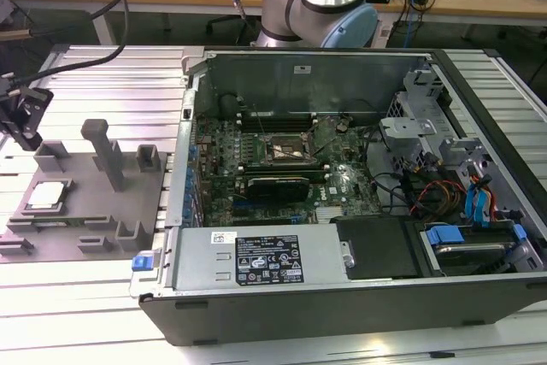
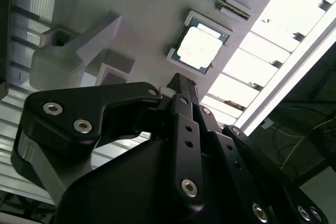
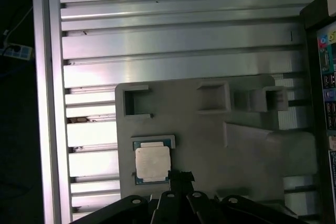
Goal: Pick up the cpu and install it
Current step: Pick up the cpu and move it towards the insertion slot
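1. The cpu (image 1: pixel 47 196) lies flat and untouched in a shallow pocket of the grey fixture (image 1: pixel 94 211), on the near left of the worktop (image 1: pixel 85 314). Raised lips sit close around the chip. A slightly off-centre descent could land a fingertip on a lip or on the metal top.
2. The end effector (image 1: pixel 28 136) hangs above and just beyond the chip, fingers pressed together and holding nothing. Closed like this it cannot straddle the chip, and coming down would only press on it.
3. The fixture's tall post (image 1: pixel 104 153) stands to the right and could snag a low carry.
4. Farther right, inside the open computer case (image 1: pixel 342 314), cables (image 1: pixel 427 190) lie near the socket (image 1: pixel 286 150). A tilted chip could bend contacts.
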Tool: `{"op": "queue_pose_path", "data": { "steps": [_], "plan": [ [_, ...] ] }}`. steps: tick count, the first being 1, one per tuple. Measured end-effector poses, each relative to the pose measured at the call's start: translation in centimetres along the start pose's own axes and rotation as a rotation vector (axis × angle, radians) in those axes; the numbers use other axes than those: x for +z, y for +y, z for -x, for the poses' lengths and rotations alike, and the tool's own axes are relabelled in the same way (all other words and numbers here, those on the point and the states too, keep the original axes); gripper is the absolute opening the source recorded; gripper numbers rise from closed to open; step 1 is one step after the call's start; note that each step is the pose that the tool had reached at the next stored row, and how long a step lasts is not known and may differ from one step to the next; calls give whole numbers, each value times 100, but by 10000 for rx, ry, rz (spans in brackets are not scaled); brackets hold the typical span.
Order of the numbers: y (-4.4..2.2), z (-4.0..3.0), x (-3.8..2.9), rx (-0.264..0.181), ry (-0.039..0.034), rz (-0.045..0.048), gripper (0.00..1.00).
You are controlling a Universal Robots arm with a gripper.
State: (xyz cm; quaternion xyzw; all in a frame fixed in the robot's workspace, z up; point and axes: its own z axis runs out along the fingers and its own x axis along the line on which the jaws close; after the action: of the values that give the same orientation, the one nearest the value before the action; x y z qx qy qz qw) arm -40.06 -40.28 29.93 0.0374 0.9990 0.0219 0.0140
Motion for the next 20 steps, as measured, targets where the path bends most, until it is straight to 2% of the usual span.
{"op": "queue_pose_path", "data": {
  "steps": [20],
  "plan": [
    [-32,-138,123,0,0,0,11]
  ]
}}
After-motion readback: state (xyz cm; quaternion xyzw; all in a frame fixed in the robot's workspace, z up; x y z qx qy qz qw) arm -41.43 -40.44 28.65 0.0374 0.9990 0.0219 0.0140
